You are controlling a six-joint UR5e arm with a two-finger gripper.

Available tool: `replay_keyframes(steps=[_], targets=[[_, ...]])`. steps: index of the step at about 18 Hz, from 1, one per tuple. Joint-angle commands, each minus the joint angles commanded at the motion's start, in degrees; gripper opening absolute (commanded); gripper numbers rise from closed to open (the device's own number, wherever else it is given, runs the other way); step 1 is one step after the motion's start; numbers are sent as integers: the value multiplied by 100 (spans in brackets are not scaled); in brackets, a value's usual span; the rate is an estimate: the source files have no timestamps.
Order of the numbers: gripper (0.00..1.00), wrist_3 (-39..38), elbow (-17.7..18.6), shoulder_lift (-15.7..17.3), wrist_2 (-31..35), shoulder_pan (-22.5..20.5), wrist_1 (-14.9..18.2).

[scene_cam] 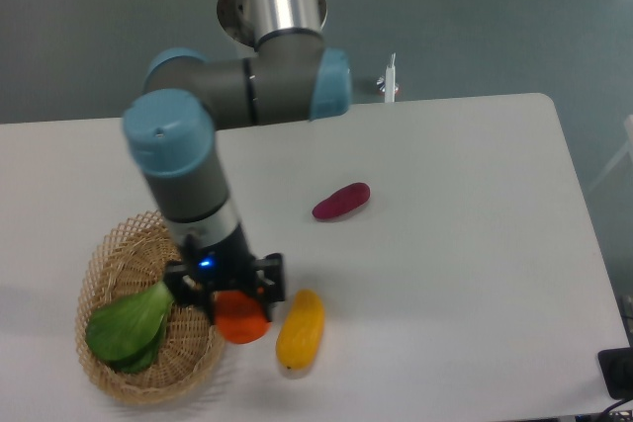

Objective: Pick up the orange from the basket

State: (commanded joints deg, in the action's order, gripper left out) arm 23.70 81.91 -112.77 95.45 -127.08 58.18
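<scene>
The orange (241, 320) is a small round bright orange fruit, held in the air by my gripper (237, 305), which is shut on it. It hangs just past the right rim of the basket (117, 249), a shallow tan wicker bowl at the table's front left. The orange sits close to the left side of a yellow elongated fruit (301, 330). My arm's wrist covers the top of the orange and part of the basket's right rim.
A green leafy vegetable (127, 325) lies inside the basket. A dark red elongated vegetable (341, 201) lies near the table's middle. The robot's base stands behind the table's far edge. A dark object (616, 373) pokes in at the bottom right corner.
</scene>
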Motion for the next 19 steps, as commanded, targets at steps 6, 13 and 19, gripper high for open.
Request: replay_keyframes(steps=[6, 13, 19], targets=[[74, 881, 193, 237, -53, -589, 80], [73, 882, 360, 431, -131, -669, 88], [73, 882, 378, 624, -422, -731, 88]])
